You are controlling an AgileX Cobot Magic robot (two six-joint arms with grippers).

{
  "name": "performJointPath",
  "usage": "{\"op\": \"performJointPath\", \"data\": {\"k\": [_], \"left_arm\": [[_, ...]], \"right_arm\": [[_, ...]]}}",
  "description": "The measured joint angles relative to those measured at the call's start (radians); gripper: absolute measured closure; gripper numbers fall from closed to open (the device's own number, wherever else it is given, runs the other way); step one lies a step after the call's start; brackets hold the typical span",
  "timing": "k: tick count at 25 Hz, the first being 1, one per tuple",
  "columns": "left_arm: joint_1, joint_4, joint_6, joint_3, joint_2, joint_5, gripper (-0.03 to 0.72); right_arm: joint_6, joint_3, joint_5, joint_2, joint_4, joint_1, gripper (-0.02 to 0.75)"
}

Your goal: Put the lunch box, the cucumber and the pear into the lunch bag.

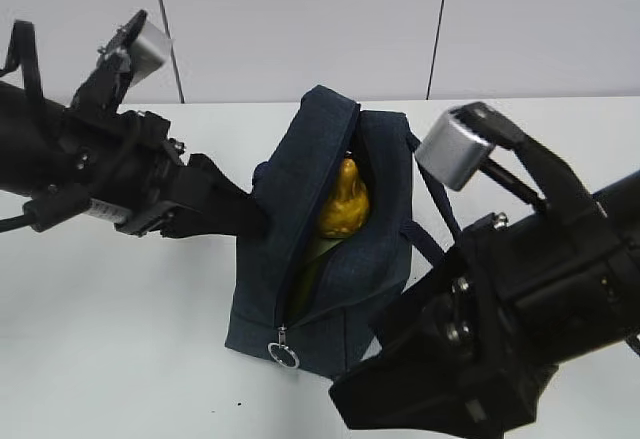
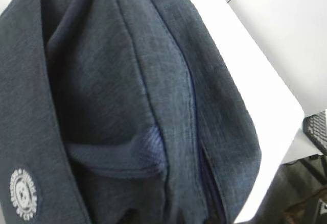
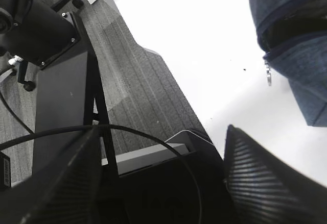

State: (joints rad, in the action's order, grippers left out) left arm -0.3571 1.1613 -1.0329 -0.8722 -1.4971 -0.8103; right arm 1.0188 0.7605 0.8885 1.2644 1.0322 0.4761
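Centre of frame, on white surface [image 1: 120, 319]: one dark navy lunch bag [image 1: 345, 289], unzipped, one yellow pear [image 1: 343, 204] inside. Left tool [image 1: 250, 214] against bag's side, grip impossible to tell. Right tool [image 3: 163, 183] released, lower right.

A white table [image 1: 120, 309] spreads below both claws; grey ribbed floor [image 3: 143, 91] lies beyond its edge, under the right claw.

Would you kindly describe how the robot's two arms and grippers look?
Both arms are matt black and blocky. Each carries a silver-grey camera housing: left arm, right arm. The right gripper has black fingers with ribbed pads, and a thin black cable arcs across them.
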Motion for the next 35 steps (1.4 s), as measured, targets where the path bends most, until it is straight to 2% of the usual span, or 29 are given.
{"op": "performJointPath", "data": {"k": [4,12,15,21,24,29,35], "left_arm": [[-0.047,0.000,-0.005,-0.003,-0.007,0.094,0.445],[-0.053,0.005,-0.005,-0.003,-0.046,0.162,0.454],[-0.053,0.005,-0.005,-0.003,-0.046,0.171,0.505],[-0.053,0.015,-0.005,-0.003,-0.046,0.171,0.659],[-0.053,0.023,-0.005,-0.003,-0.046,0.172,0.701],[-0.053,0.041,-0.005,-0.003,-0.046,0.174,0.704],[-0.053,0.053,-0.005,-0.003,-0.046,0.178,0.706]], "right_arm": [[0.087,-0.041,-0.016,0.000,0.061,0.000,0.163],[0.111,-0.050,-0.025,-0.002,0.099,0.000,0.163],[0.111,-0.050,-0.025,-0.002,0.116,0.000,0.163],[0.111,-0.052,-0.027,-0.002,0.170,0.000,0.163],[0.111,-0.052,-0.027,-0.001,0.206,0.000,0.163],[0.111,-0.052,-0.027,0.001,0.203,0.000,0.163],[0.112,-0.052,-0.055,0.012,0.119,0.000,0.163]]}}
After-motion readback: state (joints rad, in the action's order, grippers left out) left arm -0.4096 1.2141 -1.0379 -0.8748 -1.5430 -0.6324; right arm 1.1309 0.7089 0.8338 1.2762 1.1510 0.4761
